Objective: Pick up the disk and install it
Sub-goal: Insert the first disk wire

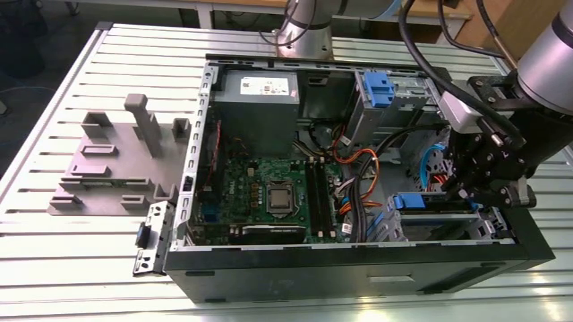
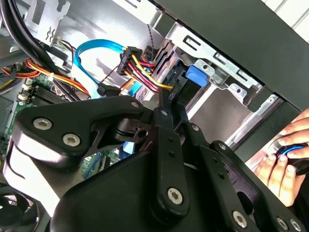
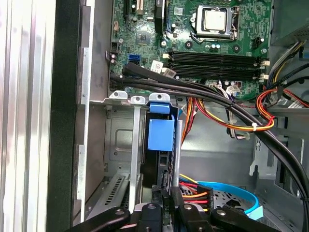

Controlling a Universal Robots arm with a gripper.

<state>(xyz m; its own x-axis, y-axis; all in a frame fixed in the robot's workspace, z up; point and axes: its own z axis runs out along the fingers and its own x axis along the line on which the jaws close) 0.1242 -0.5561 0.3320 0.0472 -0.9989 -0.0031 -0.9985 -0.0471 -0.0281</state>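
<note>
Already the disk (image 3: 160, 145) stands on edge in the drive cage at the computer case's (image 1: 358, 265) front corner, long axis running down into the bay; the gripper (image 3: 169, 203) sits directly above it, jaws pinched narrow on its rear edge.

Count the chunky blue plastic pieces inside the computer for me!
2. The far blue piece sits in the cage beside the grey power supply; the near blue piece in the cage by the front wall. Cables may hide more.

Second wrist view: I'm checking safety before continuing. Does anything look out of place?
Yes: a person's hand is beside the computer case's outer wall, holding something blue and black.
</note>
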